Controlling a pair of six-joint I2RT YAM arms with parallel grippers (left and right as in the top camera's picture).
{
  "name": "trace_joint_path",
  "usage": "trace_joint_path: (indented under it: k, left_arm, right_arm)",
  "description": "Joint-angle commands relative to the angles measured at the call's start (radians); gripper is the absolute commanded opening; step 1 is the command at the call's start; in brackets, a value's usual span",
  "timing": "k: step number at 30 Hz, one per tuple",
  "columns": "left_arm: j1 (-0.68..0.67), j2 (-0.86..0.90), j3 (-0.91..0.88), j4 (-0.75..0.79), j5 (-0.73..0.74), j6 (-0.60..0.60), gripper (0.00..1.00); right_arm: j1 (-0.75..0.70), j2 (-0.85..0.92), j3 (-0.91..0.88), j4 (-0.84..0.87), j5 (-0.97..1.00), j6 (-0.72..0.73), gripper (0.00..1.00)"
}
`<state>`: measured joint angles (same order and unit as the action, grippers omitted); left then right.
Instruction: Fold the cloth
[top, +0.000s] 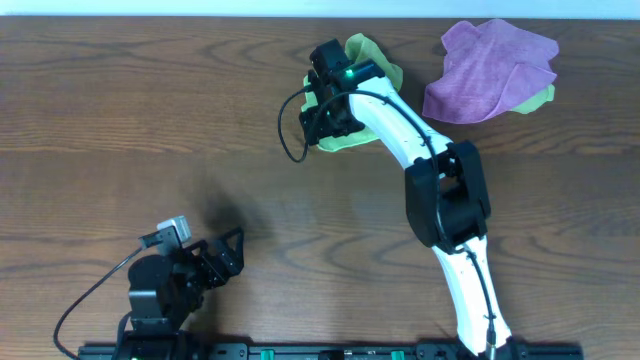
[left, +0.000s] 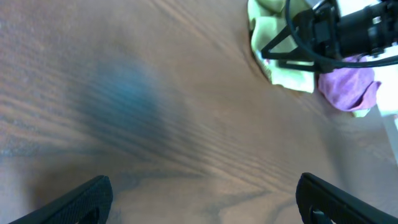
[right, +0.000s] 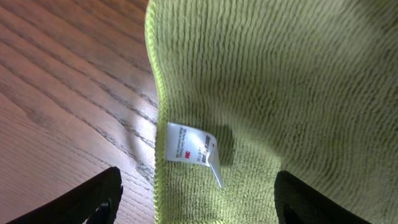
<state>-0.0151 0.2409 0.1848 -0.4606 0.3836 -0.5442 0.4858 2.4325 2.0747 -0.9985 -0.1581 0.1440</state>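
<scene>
A lime-green cloth (top: 368, 60) lies crumpled on the wooden table at the back centre. My right gripper (top: 322, 118) hovers over its left edge with jaws open. In the right wrist view the green cloth (right: 280, 81) fills the right two-thirds of the frame, its white label (right: 189, 148) between my open right fingers (right: 198, 202), the left finger over bare wood. My left gripper (top: 232, 252) is open and empty at the front left, far from the cloth. In the left wrist view its fingers (left: 202, 202) straddle bare wood, with the green cloth (left: 277, 46) distant.
A purple cloth (top: 490, 68) lies crumpled at the back right, over another green cloth (top: 540, 98). It also shows in the left wrist view (left: 347, 86). A black cable (top: 290, 125) loops beside the right gripper.
</scene>
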Motion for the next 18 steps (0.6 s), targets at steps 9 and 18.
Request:
trace_joint_path:
  k: [9, 18]
  left_arm:
    - [-0.001, 0.060, 0.029, 0.008, 0.010, 0.006, 0.95]
    - [-0.001, 0.060, 0.029, 0.008, 0.010, 0.006, 0.96]
  right_arm:
    - [0.026, 0.033, -0.002, -0.031, -0.008, -0.011, 0.75]
    - [0.058, 0.064, -0.002, -0.053, -0.039, -0.011, 0.10]
